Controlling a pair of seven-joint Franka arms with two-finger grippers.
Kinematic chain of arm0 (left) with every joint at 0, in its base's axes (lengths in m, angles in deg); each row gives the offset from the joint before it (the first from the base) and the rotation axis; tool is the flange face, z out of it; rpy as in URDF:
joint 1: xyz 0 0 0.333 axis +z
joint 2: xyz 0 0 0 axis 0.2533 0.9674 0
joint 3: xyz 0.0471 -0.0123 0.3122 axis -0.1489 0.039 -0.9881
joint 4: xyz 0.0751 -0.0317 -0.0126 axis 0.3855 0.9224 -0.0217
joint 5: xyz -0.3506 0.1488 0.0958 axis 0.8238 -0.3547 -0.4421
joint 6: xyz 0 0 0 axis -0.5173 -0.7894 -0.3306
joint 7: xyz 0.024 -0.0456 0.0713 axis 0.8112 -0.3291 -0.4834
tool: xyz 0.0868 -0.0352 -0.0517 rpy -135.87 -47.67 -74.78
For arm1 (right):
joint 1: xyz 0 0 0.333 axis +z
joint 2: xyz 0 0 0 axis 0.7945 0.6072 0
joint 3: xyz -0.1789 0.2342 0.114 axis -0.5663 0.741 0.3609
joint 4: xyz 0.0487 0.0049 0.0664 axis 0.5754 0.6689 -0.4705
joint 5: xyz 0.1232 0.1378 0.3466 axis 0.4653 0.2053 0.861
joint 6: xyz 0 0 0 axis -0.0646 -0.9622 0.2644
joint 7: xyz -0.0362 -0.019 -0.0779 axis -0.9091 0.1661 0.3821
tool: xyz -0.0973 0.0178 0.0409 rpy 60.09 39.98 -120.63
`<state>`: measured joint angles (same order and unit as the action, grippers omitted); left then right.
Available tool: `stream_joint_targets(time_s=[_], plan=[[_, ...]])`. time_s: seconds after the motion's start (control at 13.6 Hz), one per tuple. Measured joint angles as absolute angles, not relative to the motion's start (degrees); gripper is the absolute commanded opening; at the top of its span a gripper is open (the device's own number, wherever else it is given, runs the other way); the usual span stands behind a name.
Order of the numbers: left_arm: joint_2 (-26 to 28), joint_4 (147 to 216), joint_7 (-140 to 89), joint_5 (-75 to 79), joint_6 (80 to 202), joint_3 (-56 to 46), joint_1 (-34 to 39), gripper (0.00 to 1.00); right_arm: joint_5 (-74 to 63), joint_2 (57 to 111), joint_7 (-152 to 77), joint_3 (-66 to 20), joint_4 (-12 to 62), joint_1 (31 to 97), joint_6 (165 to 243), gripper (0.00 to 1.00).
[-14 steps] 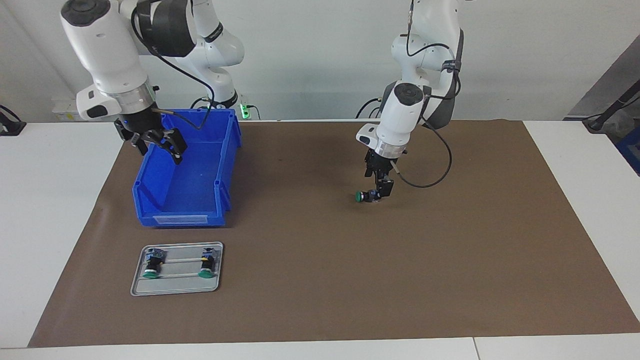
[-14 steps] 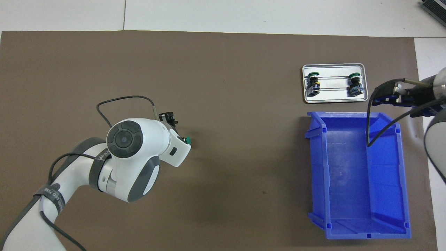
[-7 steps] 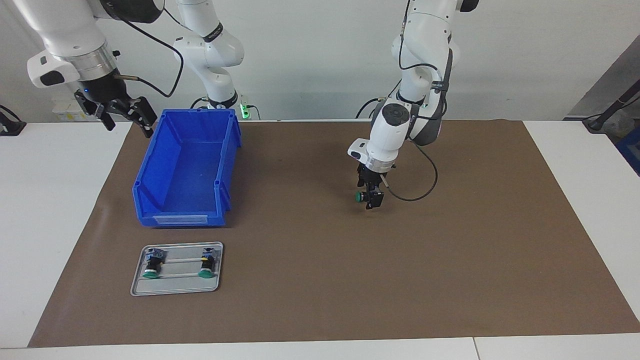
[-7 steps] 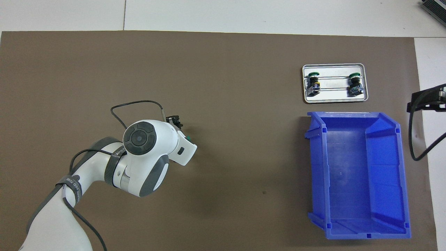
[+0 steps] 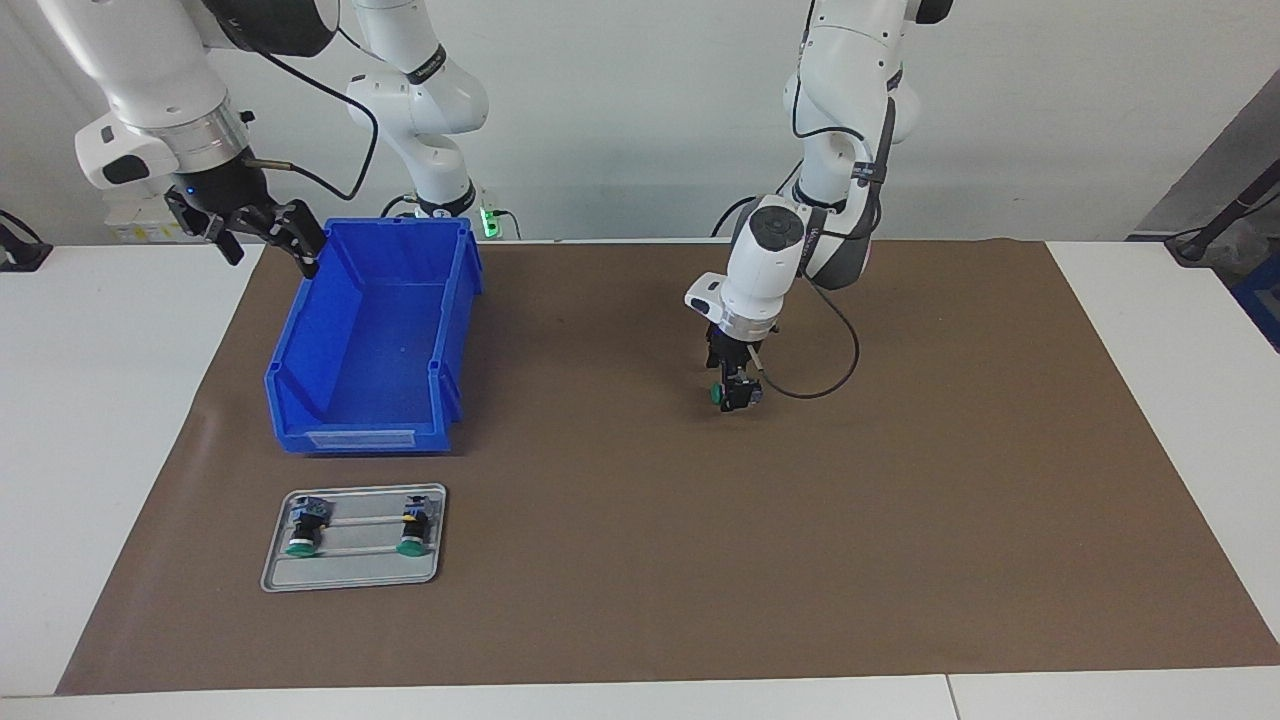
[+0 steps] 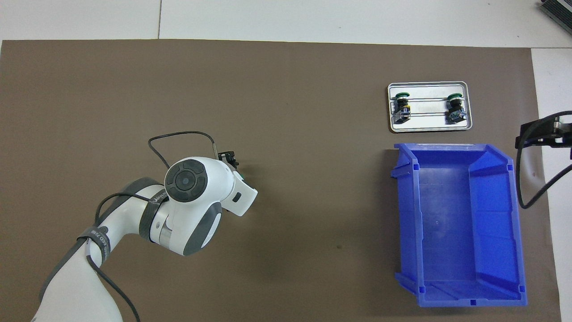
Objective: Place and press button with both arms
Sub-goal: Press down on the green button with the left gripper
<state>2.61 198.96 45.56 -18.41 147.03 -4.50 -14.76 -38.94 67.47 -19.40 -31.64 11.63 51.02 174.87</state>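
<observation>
The button (image 5: 717, 394) lies on its side on the brown mat near the middle of the table, green cap toward the right arm's end. My left gripper (image 5: 738, 398) is down at it, open, with its fingers on either side of the black body. In the overhead view the left wrist hides most of the button (image 6: 240, 175); only a sliver of green shows. My right gripper (image 5: 265, 255) hangs open and empty in the air, over the mat's edge beside the blue bin's outer corner nearest the tray.
The blue bin (image 5: 455, 320) stands empty toward the right arm's end. Farther from the robots than the bin lies a small metal tray (image 5: 350, 582) with two more green-capped buttons (image 5: 300, 545) on it. Brown mat (image 5: 900, 520) covers the table.
The right gripper rose from over the bin and swung out past its corner, then dipped slightly. The left wrist turned and shifted over the button, which stayed where it was.
</observation>
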Motion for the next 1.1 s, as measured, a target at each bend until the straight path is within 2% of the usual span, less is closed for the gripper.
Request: stream_joint_targets(time_s=[0.22,0.37,0.59,0.66,0.81,1.1], plan=[[2.6,199.3,45.5,-18.4,147.0,-4.5,-15.0,0.73,-38.9,67.4,-19.6,-31.4,11.7,51.1,174.8,1.0],[2.6,199.3,45.5,-18.4,147.0,-4.6,-15.0,0.69,-38.9,67.4,-20.2,-31.4,11.6,51.3,174.6,1.0],[2.6,199.4,45.5,-18.4,147.0,-4.6,-15.0,0.71,-38.9,67.2,-20.5,-31.4,11.3,51.4,174.0,1.0],[2.6,199.4,45.5,-18.4,147.0,-4.6,-15.0,0.75,-38.9,67.2,-20.5,-31.4,11.3,51.5,173.9,1.0],[2.6,199.6,46.1,-18.4,147.0,-4.6,-15.0,0.97,-38.9,67.1,-20.5,-31.4,11.3,51.4,173.9,1.0],[2.6,199.6,50.3,-18.4,147.0,-4.9,-15.0,0.98,-38.8,67.0,-20.5,-31.4,11.3,51.5,173.9,1.0]])
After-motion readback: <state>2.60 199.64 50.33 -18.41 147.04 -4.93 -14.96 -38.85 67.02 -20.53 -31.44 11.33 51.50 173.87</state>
